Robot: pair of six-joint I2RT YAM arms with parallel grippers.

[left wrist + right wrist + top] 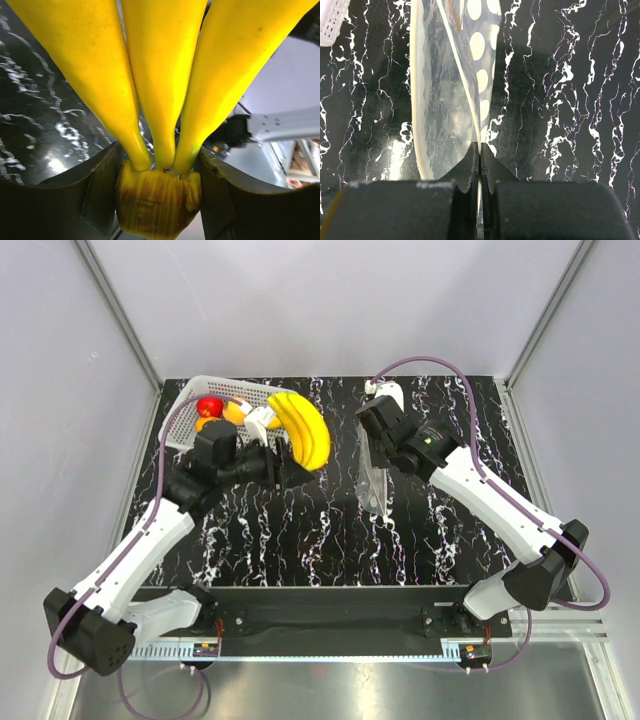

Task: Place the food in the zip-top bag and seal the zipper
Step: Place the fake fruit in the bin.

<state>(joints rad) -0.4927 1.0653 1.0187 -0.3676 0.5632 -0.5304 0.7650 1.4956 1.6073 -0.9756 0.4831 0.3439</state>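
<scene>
Now the black marbled table (300,540) is filling the middle of my top view. At upper left the white basket (185,398) is sitting. Right of centre the zip-top bag (375,480) is showing edge-on, and the right gripper (480,162) is pinching its upper end, jaws together. Just right of the basket, the left gripper (278,468) is clamping the bananas (305,430) by the stem. Inside the basket the yellow-pink fruit (235,412), orange fruit (207,424) and red fruit (209,405) are lying.
</scene>
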